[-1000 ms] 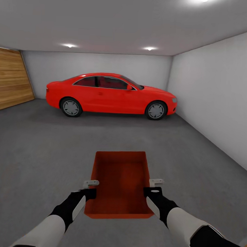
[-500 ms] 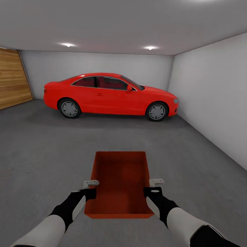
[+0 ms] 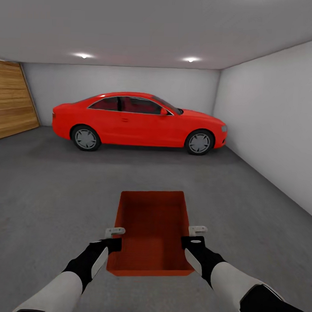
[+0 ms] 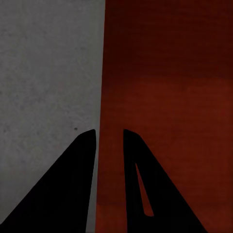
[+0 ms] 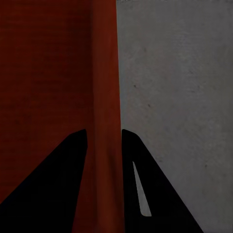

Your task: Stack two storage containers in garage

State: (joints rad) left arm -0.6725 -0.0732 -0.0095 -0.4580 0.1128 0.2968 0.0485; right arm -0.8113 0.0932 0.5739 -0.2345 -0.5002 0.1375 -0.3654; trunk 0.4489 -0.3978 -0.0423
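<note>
I am in the garage with one orange-red storage container [image 3: 151,232] held level in front of me, above the dark grey floor [image 3: 51,193]. My left gripper [image 3: 113,237] is shut on its left side wall. In the left wrist view the left gripper [image 4: 109,133] straddles that thin wall [image 4: 110,87]. My right gripper [image 3: 194,236] is shut on the right side wall, which also runs between the two fingers of the right gripper [image 5: 103,132] in the right wrist view. The container [image 5: 48,73] is empty inside.
A red car [image 3: 139,121] is parked across the far end of the garage. A wooden plank door [image 3: 14,101] is at the far left and a white wall [image 3: 274,124] runs along the right. Open concrete floor lies between me and the car.
The whole view has shifted a little, with the car drawing slightly nearer and the plank door sliding left. The container and both grippers keep their places in the picture.
</note>
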